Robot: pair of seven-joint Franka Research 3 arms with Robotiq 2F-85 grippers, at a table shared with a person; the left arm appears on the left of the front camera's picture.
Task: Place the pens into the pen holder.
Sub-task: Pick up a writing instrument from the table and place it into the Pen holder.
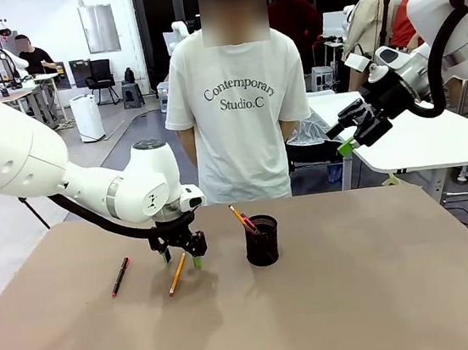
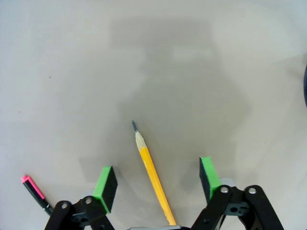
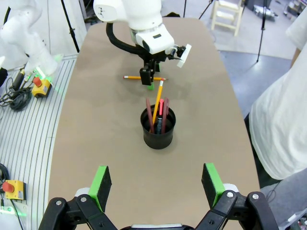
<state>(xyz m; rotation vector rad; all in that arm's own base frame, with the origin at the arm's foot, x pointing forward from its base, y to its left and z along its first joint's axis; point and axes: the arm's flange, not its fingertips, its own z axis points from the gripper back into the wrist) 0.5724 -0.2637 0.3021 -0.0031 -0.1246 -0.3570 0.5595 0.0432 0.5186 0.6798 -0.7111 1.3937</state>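
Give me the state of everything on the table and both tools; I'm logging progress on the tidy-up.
Pencil, flat on the table, not gripped.
Red pen, flat on the table, loose.
Pen holder, upright, several pens inside.
Left tool, open, low, pads either side of the pencil.
Right tool, open, empty, raised.

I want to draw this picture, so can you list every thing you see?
table: one, brown, under everything
holder: one, black mesh, middle of the table
pens in holder: several, orange, red and dark, leaning inside
pencil: one, yellow, lying flat between the left gripper's pads, not touching them
red pen: one, black with red ends, lying flat left of the pencil
person: one, white T-shirt, standing at the far side
left gripper: one, black with green pads, open, down over the pencil
right gripper: one, black with green pads, open, raised on the right
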